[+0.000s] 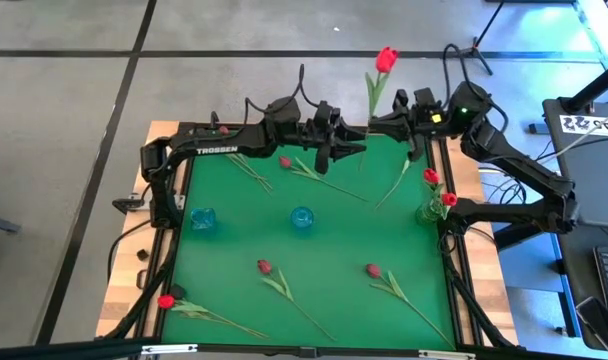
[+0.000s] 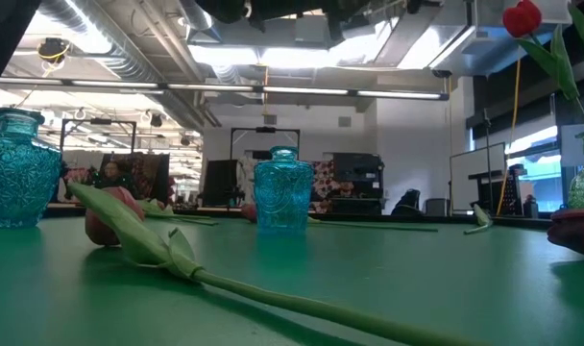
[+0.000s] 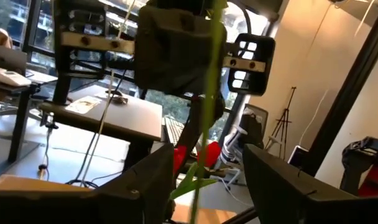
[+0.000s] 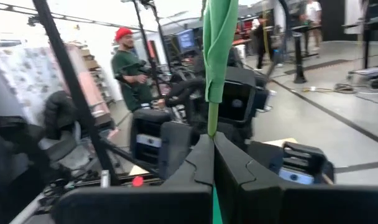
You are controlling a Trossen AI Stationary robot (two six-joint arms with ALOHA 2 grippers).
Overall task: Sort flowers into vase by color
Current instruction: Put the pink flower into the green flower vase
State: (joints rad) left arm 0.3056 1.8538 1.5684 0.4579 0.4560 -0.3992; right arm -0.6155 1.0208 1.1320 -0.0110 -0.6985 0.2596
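At the mat's far edge, right tool [image 1: 372, 127] pinches a raised tulip [image 1: 385, 60]; left tool [image 1: 356, 148] wide.

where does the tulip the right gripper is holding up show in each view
High view: held tulip at top centre-right, stem running down to the right gripper.
Low view: not in view.
Left wrist view: green stem crossing the middle, between the open fingers.
Right wrist view: stem and leaf rising from the shut fingers.
Shared landmark: the stem itself.

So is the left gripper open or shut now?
Open: the left gripper has its fingers apart around the green stem, which the right gripper pinches.
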